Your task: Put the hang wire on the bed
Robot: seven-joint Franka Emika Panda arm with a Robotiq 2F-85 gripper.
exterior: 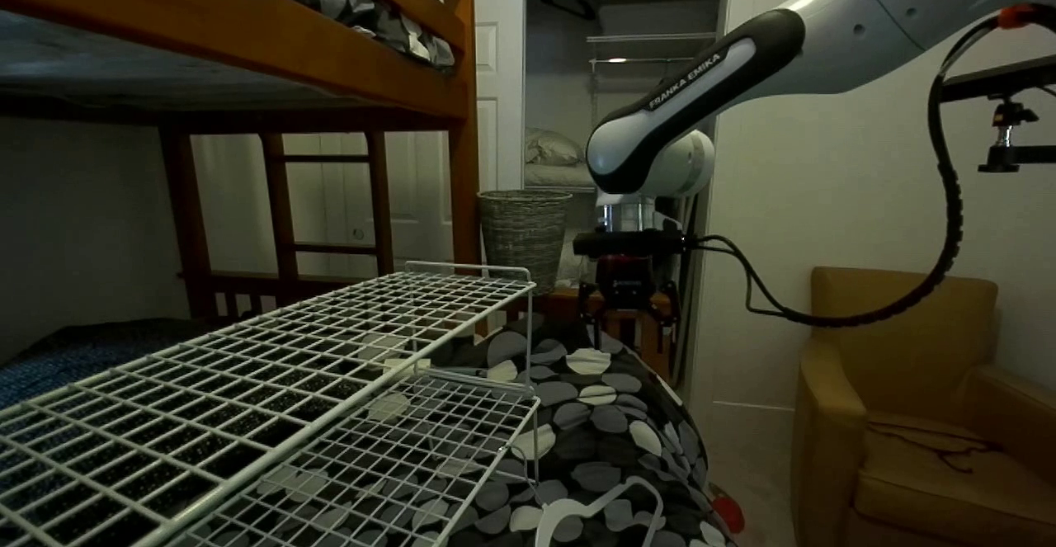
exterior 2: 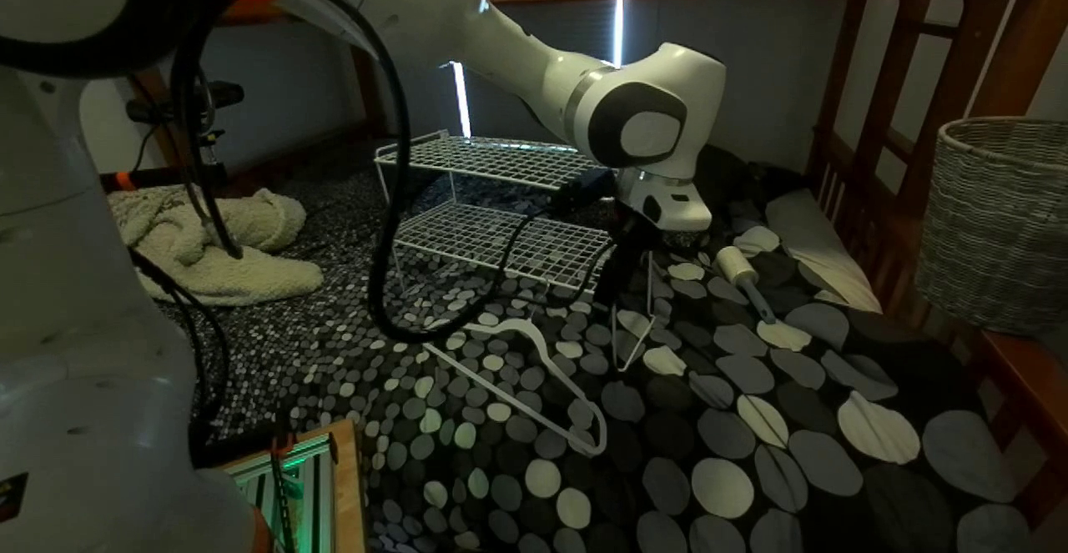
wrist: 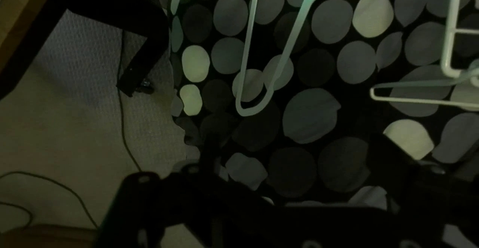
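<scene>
A small white wire frame shows apart from the large rack; it may be the hang wire. A white clothes hanger (exterior 2: 546, 359) lies on the dotted bed (exterior 2: 726, 486); it also shows in the wrist view (wrist: 292, 42). The small frame, a thin white loop (exterior 2: 637, 344), perhaps another hanger, sits by the rack's corner and shows in the wrist view (wrist: 411, 100). My gripper (exterior: 631, 316) is above the bed beside the rack, pointing down. In the wrist view its dark fingers (wrist: 299, 154) are apart with only bedcover between them. Both hangers lie beyond the fingers.
A large two-level white wire rack (exterior: 330, 423) stands on the bed. A lint roller (exterior 2: 738, 268), a cream blanket (exterior 2: 225, 261) and a wicker basket (exterior 2: 993, 228) are around. The upper bunk rail (exterior: 330, 52) overhangs the bed. A yellow armchair (exterior: 907, 349) stands beside it.
</scene>
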